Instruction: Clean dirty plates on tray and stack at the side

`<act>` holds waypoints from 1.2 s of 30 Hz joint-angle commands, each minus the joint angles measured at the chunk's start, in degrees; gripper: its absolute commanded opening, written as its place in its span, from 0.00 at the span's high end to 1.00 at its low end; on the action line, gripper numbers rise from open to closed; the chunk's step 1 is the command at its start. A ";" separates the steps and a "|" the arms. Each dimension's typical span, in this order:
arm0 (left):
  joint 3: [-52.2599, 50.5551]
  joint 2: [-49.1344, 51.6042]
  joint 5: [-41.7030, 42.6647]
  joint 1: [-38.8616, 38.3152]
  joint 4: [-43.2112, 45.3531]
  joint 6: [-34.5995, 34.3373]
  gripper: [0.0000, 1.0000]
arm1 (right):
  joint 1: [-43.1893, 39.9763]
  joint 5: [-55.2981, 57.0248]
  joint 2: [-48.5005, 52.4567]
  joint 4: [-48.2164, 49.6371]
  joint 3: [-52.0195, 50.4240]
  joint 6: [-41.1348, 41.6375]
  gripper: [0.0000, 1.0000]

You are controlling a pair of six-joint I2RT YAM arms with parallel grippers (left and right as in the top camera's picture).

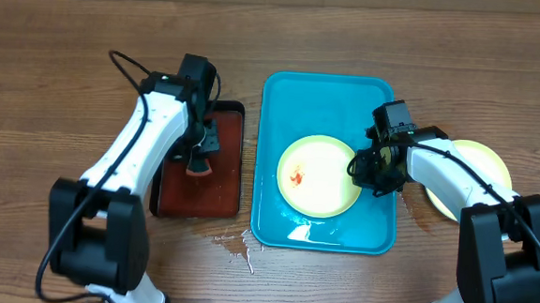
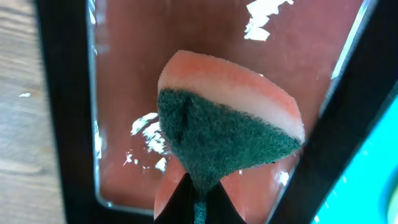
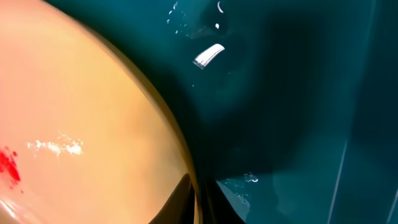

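A pale yellow-green plate [image 1: 315,176] with a red smear lies on the teal tray [image 1: 330,94]. My right gripper [image 1: 361,168] is shut on its right rim; the right wrist view shows the rim [image 3: 180,143] between the fingertips [image 3: 198,202]. Another pale yellow plate [image 1: 480,164] lies on the table right of the tray, partly under my right arm. My left gripper [image 1: 197,161] is shut on a pink sponge with a green scouring side [image 2: 227,134], held over the black tray [image 1: 221,181]. The light-blue-rimmed plate is out of view.
The black tray with a wet reddish-brown inside [image 2: 130,74] sits just left of the teal tray. Water droplets [image 1: 236,245] lie on the wood in front of the trays. A wet patch [image 1: 303,232] shows at the teal tray's front.
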 commanded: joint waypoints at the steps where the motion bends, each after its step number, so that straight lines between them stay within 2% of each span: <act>1: -0.31 5.07 0.48 -0.13 1.33 1.14 0.96 | -0.20 -0.79 0.50 0.81 -0.07 0.02 0.95; 9: -0.28 11.06 1.40 -0.11 1.53 1.81 0.96 | -0.22 0.39 0.50 1.22 -1.57 1.09 0.96; 17: 1.05 2.69 -0.11 -0.13 -1.88 1.84 0.96 | -0.20 0.35 0.50 1.18 -1.57 1.03 0.96; 21: 3.19 -3.15 -0.76 -0.13 -3.54 2.84 0.96 | 0.83 -0.44 0.50 0.92 -1.60 -3.28 0.96; 25: 4.07 -8.44 -0.07 -0.39 -4.24 3.32 0.96 | 2.69 3.48 0.50 -0.02 -1.60 1.44 0.96; 27: 4.07 -9.33 2.14 -0.81 -4.04 3.32 0.96 | 2.71 4.17 0.50 0.44 -1.60 3.34 0.96; 30: 4.04 -9.49 5.27 -2.21 -3.02 3.30 0.96 | 2.82 2.67 0.50 0.98 -1.60 1.05 0.96; 36: 4.04 -9.38 0.42 -7.08 -0.96 1.92 0.96 | 3.96 2.58 0.50 -0.13 -1.60 -0.44 0.96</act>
